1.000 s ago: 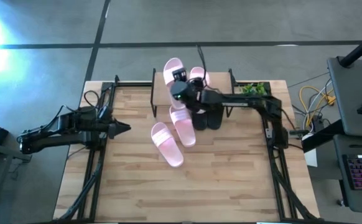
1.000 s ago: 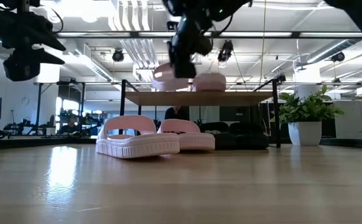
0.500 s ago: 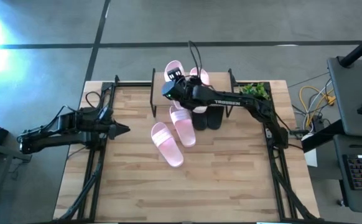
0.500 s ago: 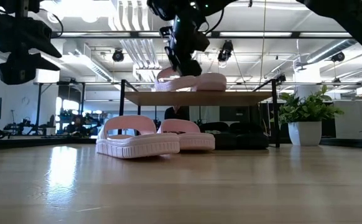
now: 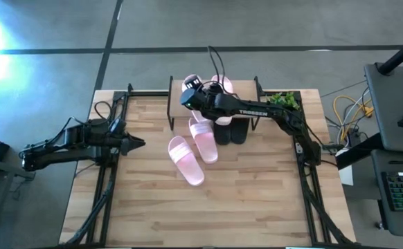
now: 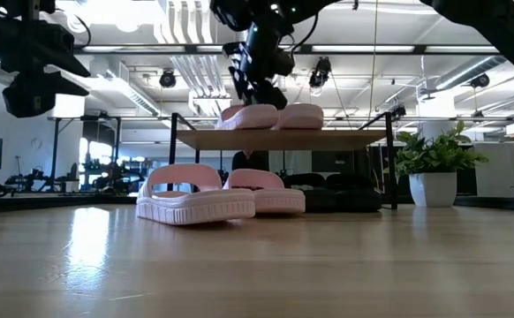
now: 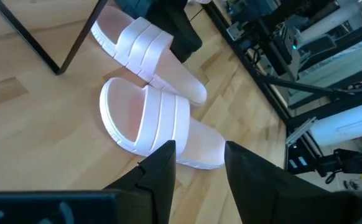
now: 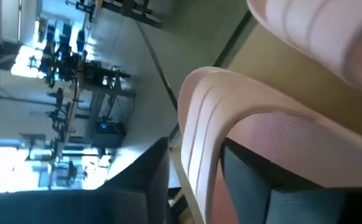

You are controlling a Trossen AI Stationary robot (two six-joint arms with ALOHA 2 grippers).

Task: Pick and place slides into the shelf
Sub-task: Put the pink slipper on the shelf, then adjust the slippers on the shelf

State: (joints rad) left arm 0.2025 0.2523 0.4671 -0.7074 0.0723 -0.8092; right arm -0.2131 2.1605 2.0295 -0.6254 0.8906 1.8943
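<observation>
Two pale pink slides lie side by side on the shelf's plank top [image 6: 328, 139]: the left one [image 6: 246, 117] and the right one [image 6: 299, 116]. My right gripper [image 6: 255, 87] hangs just above the left one, open, its fingers on either side of that slide's strap [image 8: 196, 143]. Two more pink slides [image 5: 203, 138] [image 5: 186, 160] lie soles down on the table in front of the shelf. Black slides [image 5: 230, 131] sit under the shelf. My left gripper [image 5: 136, 144] hovers open at the table's left, pointing at the nearer pink slide [image 7: 150, 121]. My right gripper has one finger [image 8: 262, 186] under the strap of the left pink slide and the other finger [image 8: 137, 183] outside it, slanting down from the table's right. The slide lies flat on the shelf top. Whether the fingers touch the strap, I cannot tell.
A potted plant [image 6: 434, 168] stands at the shelf's right end. The shelf's thin black legs [image 6: 176, 163] stand at the table's far edge. The near half of the table [image 5: 208, 214] is bare wood. Cables and a keyboard lie off the table to the right.
My right gripper has brought the pink slide down from just above the shelf, rolling its wrist. The slide, lifted and tilted a second ago, now lies flat on the plank beside the other pink slide.
</observation>
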